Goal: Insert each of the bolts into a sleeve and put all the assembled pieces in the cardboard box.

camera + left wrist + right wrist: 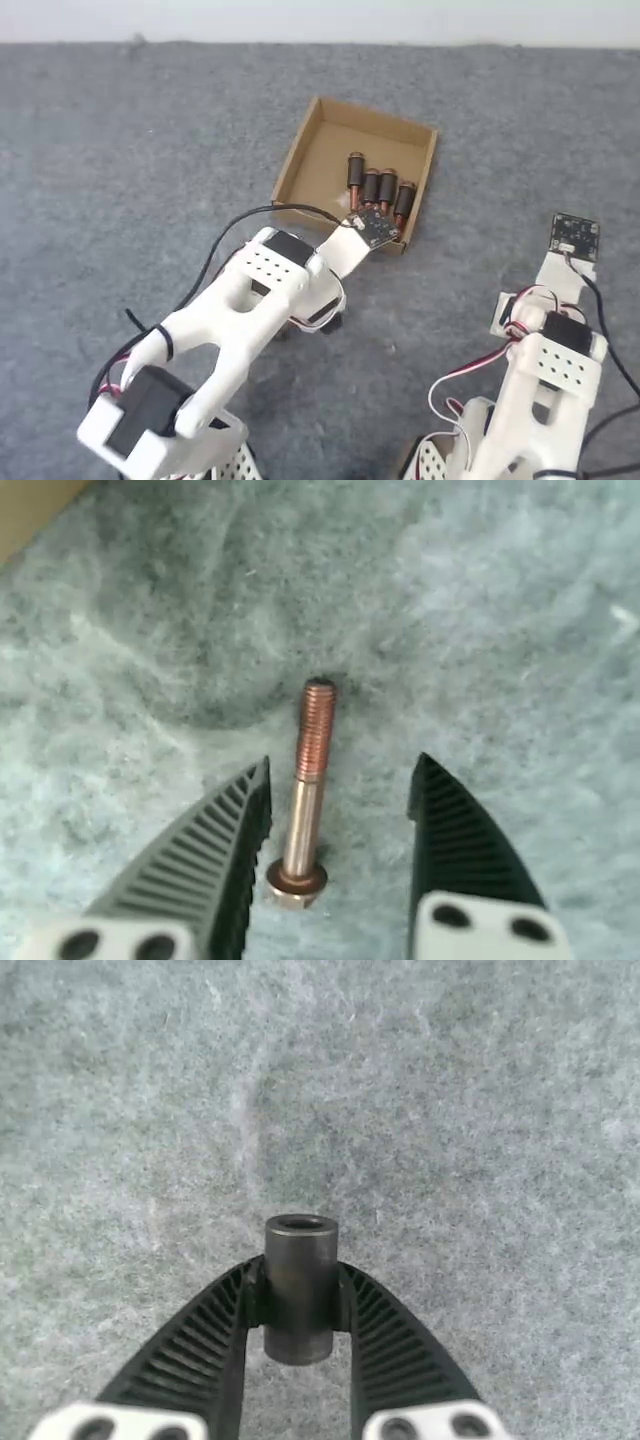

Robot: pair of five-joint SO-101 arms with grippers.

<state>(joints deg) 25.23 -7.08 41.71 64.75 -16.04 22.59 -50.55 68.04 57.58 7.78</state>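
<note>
Between my left gripper's spread jaws, the bolt lies flat on the grey mat, untouched. It is copper-coloured, with its flanged hex head toward my wrist and its threaded end pointing away. My right gripper is clamped on a dark sleeve, with the open bore facing away from my wrist. Four assembled pieces lie side by side in the box, so I judge this the pick-up before another insertion. Next I should close squarely on the shank, lift, and line the thread up with the bore.
</note>
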